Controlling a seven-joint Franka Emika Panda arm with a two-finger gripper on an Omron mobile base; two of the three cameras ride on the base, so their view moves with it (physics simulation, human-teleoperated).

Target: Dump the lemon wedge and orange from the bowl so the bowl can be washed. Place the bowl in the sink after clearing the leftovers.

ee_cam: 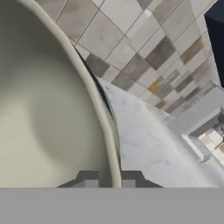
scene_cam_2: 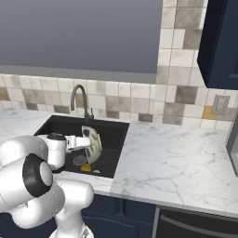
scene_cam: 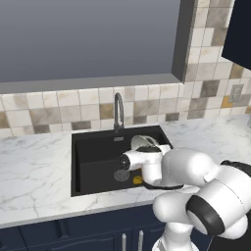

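Off-white ceramic, the bowl (scene_cam_2: 93,144) is clamped by its rim in the pincer (ee_cam: 109,181), one fingertip (ee_cam: 89,180) inside the wall and one outside. It hangs tipped on edge over the black sink (scene_cam: 93,162), its hollow showing bare in the hand view. Directly below the pincer, on the basin floor, lie the orange (scene_cam_2: 86,168) and the lemon wedge (scene_cam_2: 96,171). Judging by this, the bowl now needs lifting clear of the sink.

light: even, soft | shadows: faint | glare: none | render: slightly blurry
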